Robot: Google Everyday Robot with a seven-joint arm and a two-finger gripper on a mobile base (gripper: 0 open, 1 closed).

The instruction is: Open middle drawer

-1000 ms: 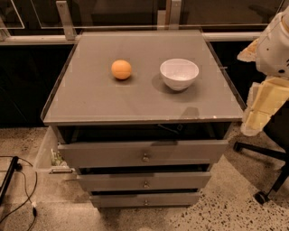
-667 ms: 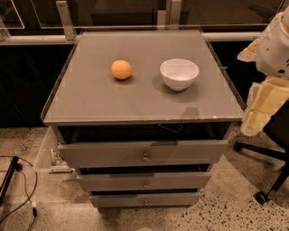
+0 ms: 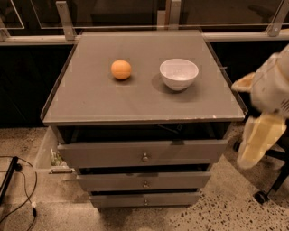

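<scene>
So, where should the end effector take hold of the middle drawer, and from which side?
Grip the small round knob on the middle drawer, coming straight from the front: its flat front offers no other hold. The end effector hangs beside the cabinet, at the view's right, apart from it.

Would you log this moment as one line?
gripper: right of cabinet | middle drawer: knob ungrasped | orange, bowl: on cabinet

Grey desk (image 3: 135, 101) standing on a speckled terrazzo floor (image 3: 226, 203). Beyond the far edge, dark glass panels (image 3: 113, 11) sit in a pale metal frame (image 3: 36, 39). A black bar (image 3: 10, 176) and thin cables lie off the near-left corner. A wheeled chair base (image 3: 271, 185) stands off the right edge, below the cream gripper (image 3: 255, 142). Lighting is dim and warm.
</scene>
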